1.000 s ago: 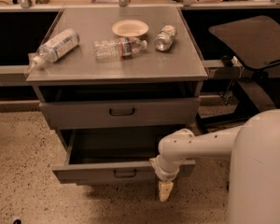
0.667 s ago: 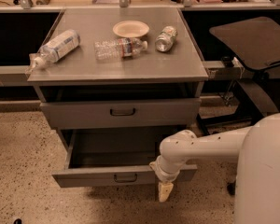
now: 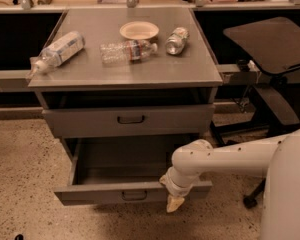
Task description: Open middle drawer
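End effector [image 3: 174,203] hangs tip-down below the desk's near edge, right of centre, against the front of the middle drawer [image 3: 97,194]. Apart or together: apart. It is beside the loop handle [image 3: 134,195], not on it.

Middle drawer stands well out, interior bare as far as seen. Judged: task nearly or fully done.

Handling, judged: stiff sheet metal, light when empty, slides on runners. A straight pull at the centre handle is best; off-centre pulls may rack it.

Top drawer [image 3: 90,121] is closed.

On the desk [image 3: 140,71]: bottle [image 3: 57,51] at left edge, clear bottle [image 3: 127,51] mid, can [image 3: 176,40], bowl [image 3: 139,30] toward far edge.
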{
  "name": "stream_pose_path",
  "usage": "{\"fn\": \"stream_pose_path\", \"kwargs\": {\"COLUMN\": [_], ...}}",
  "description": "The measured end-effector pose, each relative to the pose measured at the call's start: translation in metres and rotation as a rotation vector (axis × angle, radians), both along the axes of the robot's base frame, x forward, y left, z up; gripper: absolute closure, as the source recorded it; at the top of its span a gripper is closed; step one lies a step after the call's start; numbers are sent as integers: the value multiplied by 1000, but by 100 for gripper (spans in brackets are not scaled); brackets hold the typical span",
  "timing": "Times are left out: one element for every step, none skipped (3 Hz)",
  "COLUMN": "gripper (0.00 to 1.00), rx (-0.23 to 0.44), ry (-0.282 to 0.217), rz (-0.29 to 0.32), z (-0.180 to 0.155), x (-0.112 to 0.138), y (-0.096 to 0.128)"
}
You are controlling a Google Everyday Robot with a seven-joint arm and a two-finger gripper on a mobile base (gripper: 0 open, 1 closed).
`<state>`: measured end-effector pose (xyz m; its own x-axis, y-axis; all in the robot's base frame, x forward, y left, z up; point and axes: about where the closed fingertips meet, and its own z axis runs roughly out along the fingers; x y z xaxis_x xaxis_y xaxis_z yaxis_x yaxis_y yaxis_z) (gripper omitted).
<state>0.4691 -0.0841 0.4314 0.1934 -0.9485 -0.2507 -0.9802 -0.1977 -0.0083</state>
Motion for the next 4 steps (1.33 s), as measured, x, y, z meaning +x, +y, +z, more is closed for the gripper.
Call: {"fn": "stream_pose_path", "kwargs": {"gripper": [53, 53, 30, 6], "rx": [14, 32, 44, 47], "ry": [15, 31, -2, -77], "rz": [0, 5, 50, 72], "z": [3, 7, 28, 60], "x": [-13, -26, -38, -35], "y": [3, 6, 19, 25]}}
